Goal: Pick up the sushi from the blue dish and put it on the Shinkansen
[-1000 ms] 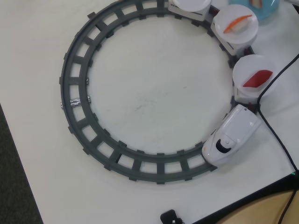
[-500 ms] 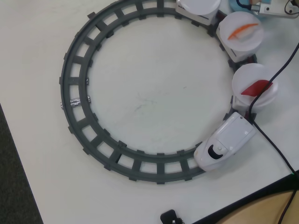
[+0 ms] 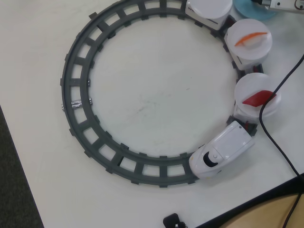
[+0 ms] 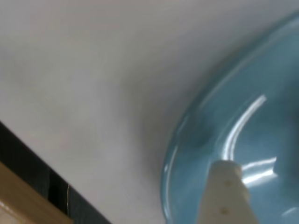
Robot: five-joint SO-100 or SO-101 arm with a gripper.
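Shinkansen (image 3: 222, 156) nose lower-left, cars trailing upper-right

The overhead view looks straight down on the grey ring track (image 3: 76, 102), the blue dish (image 3: 247, 8) cut off at its top edge. The wrist view sits very close to the blue dish (image 4: 224, 140), angled across the tabletop (image 4: 93, 70); both share this dish.

one shinkansen (image 3: 222, 156); three white plates (image 3: 254, 35); one blue dish (image 3: 251, 8); two toy pieces (image 3: 251, 39); one ring track (image 3: 80, 85).

A white tabletop (image 3: 142, 104) fills the overhead view, with dark floor (image 3: 12, 190) along its left edge.
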